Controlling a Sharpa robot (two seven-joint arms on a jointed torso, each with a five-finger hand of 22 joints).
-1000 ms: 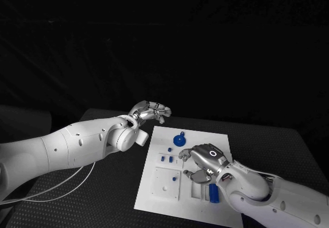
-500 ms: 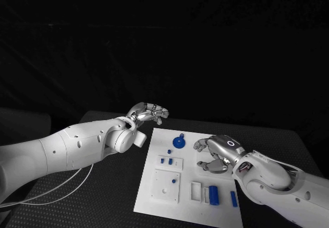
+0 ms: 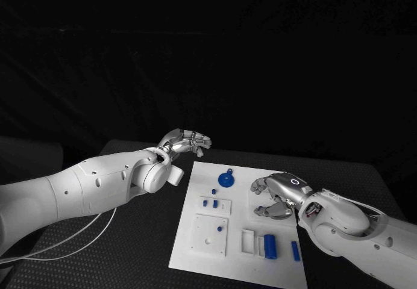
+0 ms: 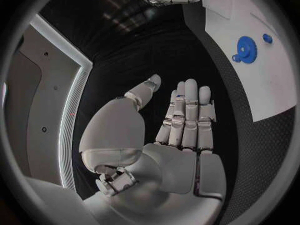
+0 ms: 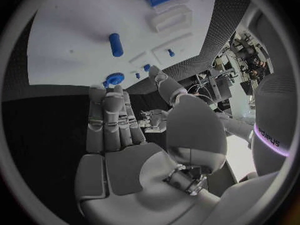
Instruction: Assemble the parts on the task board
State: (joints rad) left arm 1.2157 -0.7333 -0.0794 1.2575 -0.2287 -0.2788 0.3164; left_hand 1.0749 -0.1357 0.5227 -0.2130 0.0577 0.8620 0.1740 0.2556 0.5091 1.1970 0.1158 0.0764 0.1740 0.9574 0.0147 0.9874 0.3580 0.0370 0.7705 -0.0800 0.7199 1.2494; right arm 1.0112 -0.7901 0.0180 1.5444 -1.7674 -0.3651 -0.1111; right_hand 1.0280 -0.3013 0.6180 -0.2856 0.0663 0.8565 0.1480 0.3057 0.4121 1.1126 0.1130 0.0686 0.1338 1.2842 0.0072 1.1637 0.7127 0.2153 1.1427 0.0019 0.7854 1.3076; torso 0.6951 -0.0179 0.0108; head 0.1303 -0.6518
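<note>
The right hand [image 3: 276,195] is drawing back toward the task board's [image 3: 261,177] right edge, fingers released; the left hand [image 3: 187,143], empty too, is hovering beyond its far-left corner. Parts are lying on the board; I judge a pick is coming next.

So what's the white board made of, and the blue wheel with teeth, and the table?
The task board looks like matte white plastic: smooth, flat, with moulded pockets. The blue gear looks like plastic too, evenly coloured with crisp teeth, though I can't be sure. The table seems covered in a black woven or rubbery mat; a fine ribbed texture shows on it.
</note>
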